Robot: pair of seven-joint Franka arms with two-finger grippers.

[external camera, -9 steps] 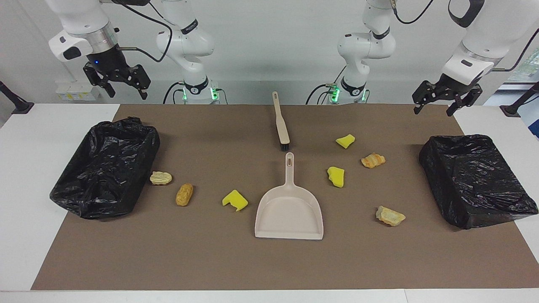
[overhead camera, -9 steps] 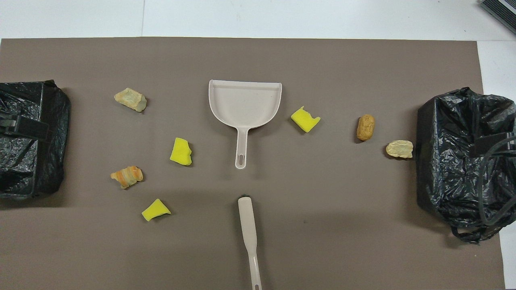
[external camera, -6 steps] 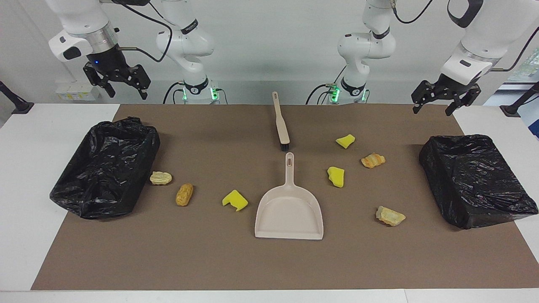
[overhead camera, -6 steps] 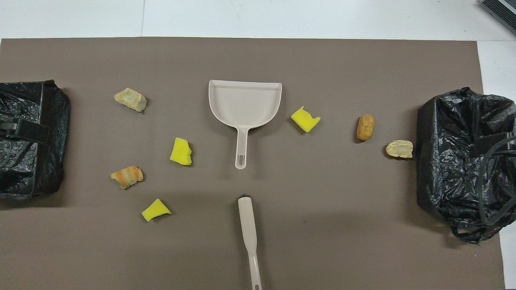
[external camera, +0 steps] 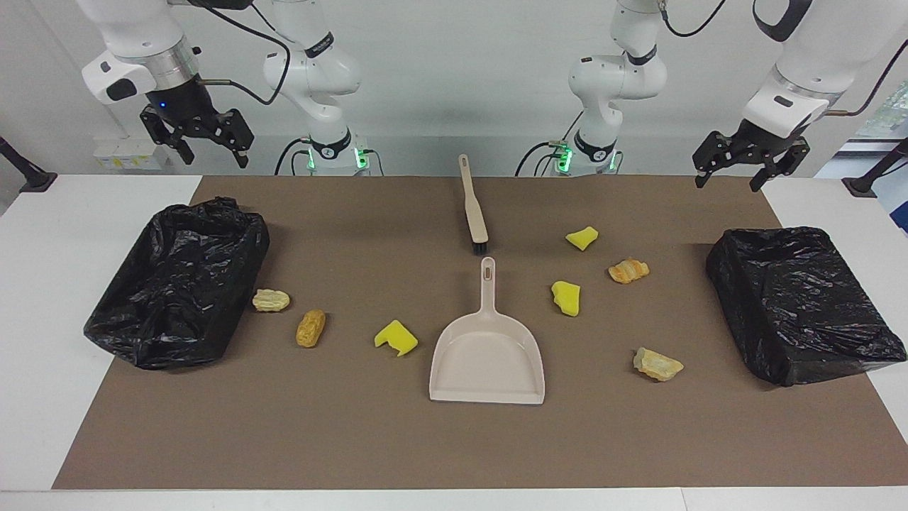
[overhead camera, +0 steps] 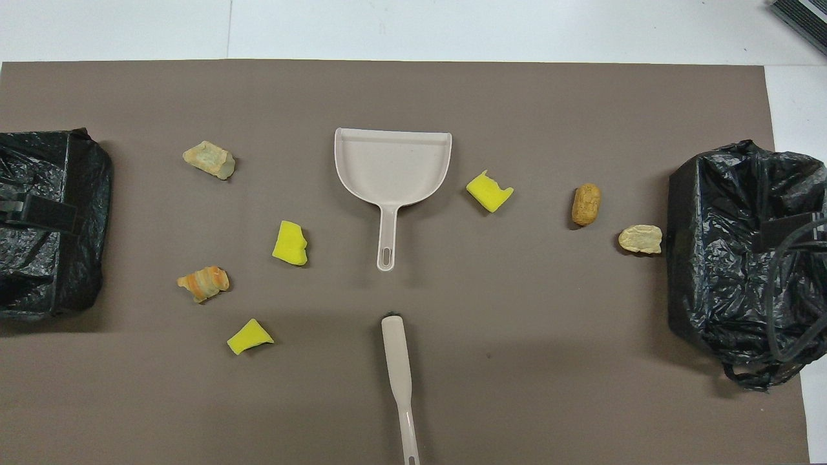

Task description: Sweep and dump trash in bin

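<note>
While the overhead view hides them, both hands [external camera: 734,170] [external camera: 211,149] hang open.

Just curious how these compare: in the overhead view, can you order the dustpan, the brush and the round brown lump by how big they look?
1. dustpan
2. brush, though its handle runs off the view's edge
3. round brown lump, clearly smallest
</note>
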